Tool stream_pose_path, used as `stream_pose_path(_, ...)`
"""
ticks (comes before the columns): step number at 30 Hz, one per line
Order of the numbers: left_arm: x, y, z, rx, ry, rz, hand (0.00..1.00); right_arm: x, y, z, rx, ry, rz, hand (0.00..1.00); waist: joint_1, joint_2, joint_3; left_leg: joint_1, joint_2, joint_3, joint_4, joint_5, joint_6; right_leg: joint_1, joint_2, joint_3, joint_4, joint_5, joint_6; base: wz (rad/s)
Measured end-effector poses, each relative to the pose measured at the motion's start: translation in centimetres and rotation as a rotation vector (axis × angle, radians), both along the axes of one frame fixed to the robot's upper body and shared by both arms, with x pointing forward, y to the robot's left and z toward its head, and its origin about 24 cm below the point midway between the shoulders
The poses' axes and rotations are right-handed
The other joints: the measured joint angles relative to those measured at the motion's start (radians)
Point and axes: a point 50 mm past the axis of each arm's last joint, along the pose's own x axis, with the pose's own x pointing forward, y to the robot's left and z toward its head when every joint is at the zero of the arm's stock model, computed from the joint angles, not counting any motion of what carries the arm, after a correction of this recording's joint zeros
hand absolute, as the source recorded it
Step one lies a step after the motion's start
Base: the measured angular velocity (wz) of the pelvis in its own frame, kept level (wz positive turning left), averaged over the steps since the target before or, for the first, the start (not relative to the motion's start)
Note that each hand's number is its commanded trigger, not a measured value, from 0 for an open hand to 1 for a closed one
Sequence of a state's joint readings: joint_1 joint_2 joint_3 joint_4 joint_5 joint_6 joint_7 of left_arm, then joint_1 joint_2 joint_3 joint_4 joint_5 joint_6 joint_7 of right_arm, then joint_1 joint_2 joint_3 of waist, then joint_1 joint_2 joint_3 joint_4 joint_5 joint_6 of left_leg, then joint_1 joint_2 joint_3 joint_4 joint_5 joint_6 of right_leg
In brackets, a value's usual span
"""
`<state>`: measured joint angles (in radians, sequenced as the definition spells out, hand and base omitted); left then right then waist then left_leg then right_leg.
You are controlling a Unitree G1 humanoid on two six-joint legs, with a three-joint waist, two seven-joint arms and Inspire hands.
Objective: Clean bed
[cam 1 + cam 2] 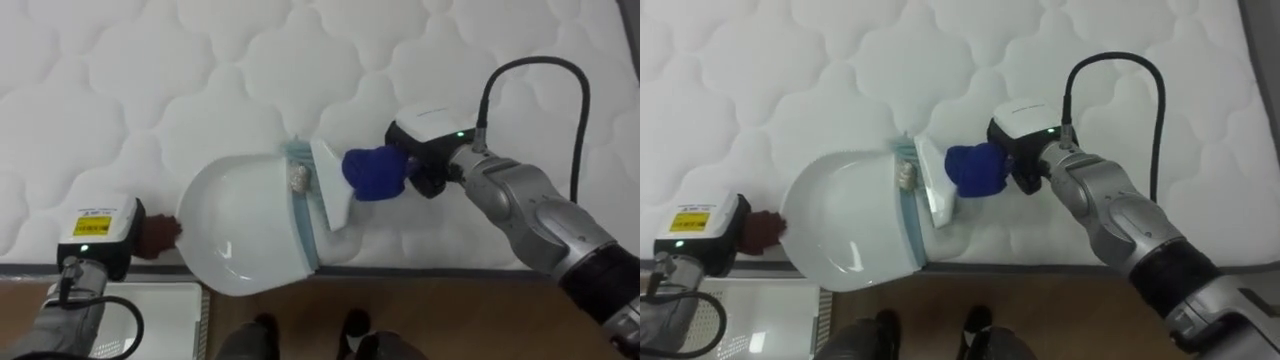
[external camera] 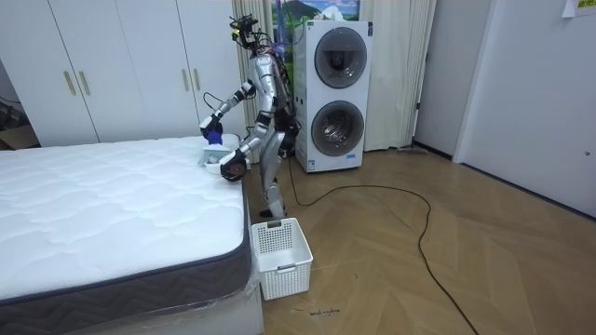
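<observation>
**Entry: scrap being swept into dustpan**

Right robot hand was closed round a blue-handled brush. The brush head met the white dustpan lip, beside a pale scrap. Left robot hand was at the pan's rear, grip unreadable. All lay at the mattress edge. Advised: a short, flat stroke with the lip pressed down.

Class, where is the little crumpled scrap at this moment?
In the left eye view the scrap lies near the middle, at the mouth of the white dustpan, just left of the brush, by the mattress's near edge.
</observation>
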<state>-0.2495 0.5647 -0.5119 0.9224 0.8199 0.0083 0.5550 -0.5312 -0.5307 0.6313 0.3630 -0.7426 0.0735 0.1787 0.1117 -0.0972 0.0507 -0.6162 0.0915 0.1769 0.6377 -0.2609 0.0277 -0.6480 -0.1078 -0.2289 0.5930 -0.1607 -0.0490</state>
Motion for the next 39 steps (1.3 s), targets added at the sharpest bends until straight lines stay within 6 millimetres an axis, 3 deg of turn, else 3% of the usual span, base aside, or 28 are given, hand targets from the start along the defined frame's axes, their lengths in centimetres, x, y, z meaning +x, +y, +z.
stream_pose_path(21, -0.3, -1.1, -0.8, -0.039, 0.014, -0.008, 1.00, -0.2, 0.0, 0.0, 0.007, 0.020, 0.036, 1.00, 0.000, 0.026, 0.0001, -0.018, -0.017, -0.020, 0.007, -0.001, -0.001, -0.015, -0.029, -0.021, 0.035, -0.026, 0.000, 0.04)
stream_pose_path(31, -0.5, -1.2, -1.0, -0.045, 0.012, -0.010, 1.00, -0.3, 0.2, -0.1, 0.188, 0.086, 0.011, 1.00, -0.001, 0.026, 0.0003, -0.010, -0.021, -0.019, 0.003, -0.002, -0.001, -0.015, -0.033, -0.018, 0.047, -0.035, 0.000, 0.00)
stream_pose_path(34, -0.5, -1.3, -1.0, -0.049, 0.009, -0.013, 1.00, -0.4, 0.7, 0.0, 0.234, 0.094, 0.046, 1.00, -0.022, 0.025, 0.0005, -0.010, -0.035, -0.023, 0.004, -0.001, -0.001, -0.016, -0.049, -0.020, 0.065, -0.048, 0.003, 0.15)
stream_pose_path(39, -0.6, -1.4, -1.1, -0.054, 0.011, -0.015, 1.00, -0.6, 0.4, -0.2, 0.252, 0.082, 0.045, 1.00, -0.029, 0.024, 0.0007, -0.009, -0.035, -0.024, 0.004, -0.002, 0.000, -0.011, -0.049, -0.023, 0.062, -0.048, 0.004, 0.02)
